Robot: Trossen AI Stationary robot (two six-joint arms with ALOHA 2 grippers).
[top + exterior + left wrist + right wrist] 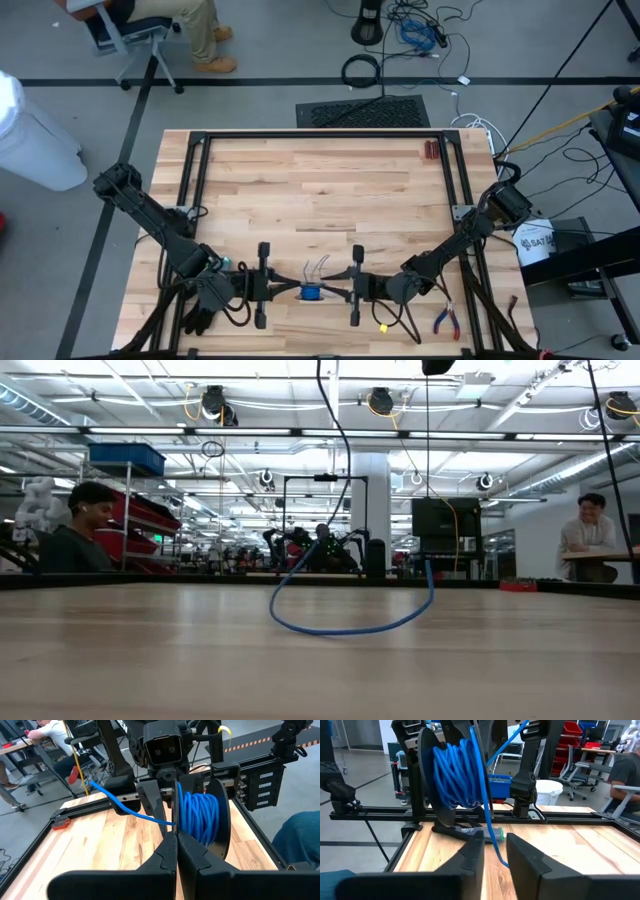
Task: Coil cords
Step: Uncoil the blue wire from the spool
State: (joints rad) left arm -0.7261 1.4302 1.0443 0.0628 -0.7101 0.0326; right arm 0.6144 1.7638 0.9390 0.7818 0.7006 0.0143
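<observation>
Here, near the wooden table's [320, 180] near edge, the clenched left gripper [176, 840] pinches the rim of the spool of thin blue coiled cord [200, 815]; the right gripper [494, 842] is closing beside it.

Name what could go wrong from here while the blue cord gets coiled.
A slack loop of the blue cord sags onto the table and could snag or tangle. The right gripper is still closing around the cord's tail, so turns on the coil might slip loose. The left gripper, pinching the spool's rim, sits so close that the two could collide.
</observation>
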